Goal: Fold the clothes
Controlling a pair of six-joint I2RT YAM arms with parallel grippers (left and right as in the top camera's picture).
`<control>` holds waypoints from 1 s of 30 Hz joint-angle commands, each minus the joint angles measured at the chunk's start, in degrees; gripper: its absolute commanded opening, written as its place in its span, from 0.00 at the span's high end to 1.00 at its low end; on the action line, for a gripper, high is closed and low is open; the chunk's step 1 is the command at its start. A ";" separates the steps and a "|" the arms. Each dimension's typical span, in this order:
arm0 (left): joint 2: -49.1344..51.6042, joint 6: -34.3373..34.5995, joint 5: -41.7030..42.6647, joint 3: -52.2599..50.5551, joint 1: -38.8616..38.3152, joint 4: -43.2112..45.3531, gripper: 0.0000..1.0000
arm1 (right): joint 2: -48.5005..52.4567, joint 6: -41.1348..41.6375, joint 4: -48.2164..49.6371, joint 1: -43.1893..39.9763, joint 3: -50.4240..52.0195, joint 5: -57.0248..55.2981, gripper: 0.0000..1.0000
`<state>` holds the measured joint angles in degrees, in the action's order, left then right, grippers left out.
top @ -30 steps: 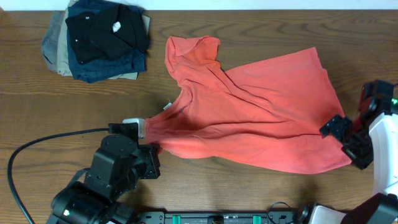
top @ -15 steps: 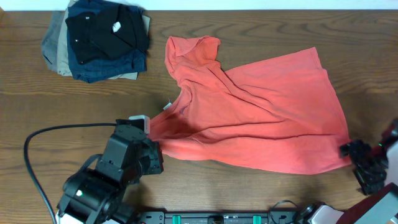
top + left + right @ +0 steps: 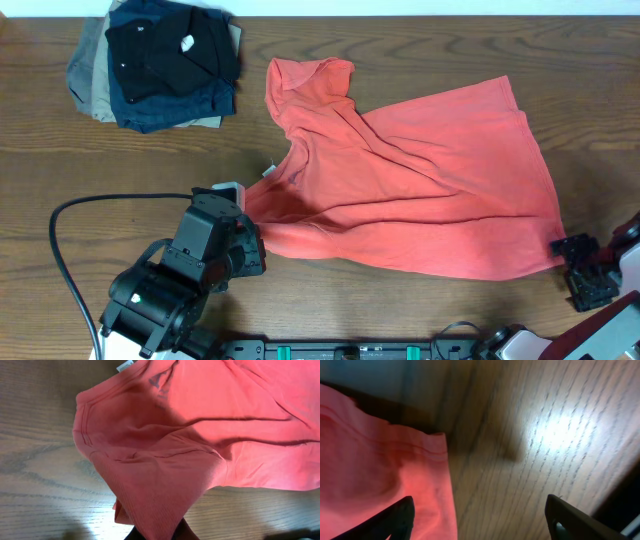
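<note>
Two ends of the shirt point(image 3: 420, 190) are in play. The left gripper point(image 3: 159, 535), lower left overhead, is clenched on a bunched edge. The right gripper point(image 3: 480, 520), lower right, stands spread around the hem corner, grasping nothing. The shirt lies rumpled across the centre. Likely step: taking hold to spread it flat. Next, the right jaws must close on that corner.

Left wrist view: the left tool point(image 3: 159, 534) is basically buried under the T-shirt point(image 3: 210, 415), only a dark sliver shows at the bottom edge. Most of the lettering point(image 3: 159, 386) is lost in folds and unreadable, and the neck label point(image 3: 124, 366) is clipped at the top. The right tool point(image 3: 485, 520) is cut off low, and that view is blurry.
</note>
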<state>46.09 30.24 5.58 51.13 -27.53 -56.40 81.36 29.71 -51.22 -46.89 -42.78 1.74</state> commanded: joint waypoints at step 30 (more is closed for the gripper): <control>-0.11 0.50 -1.14 0.90 0.24 0.09 0.94 | 11.54 1.09 11.47 -0.28 1.60 2.45 0.51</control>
<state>46.09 30.24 5.58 51.13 -27.53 -56.40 89.97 30.79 -41.89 -46.89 -42.61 1.63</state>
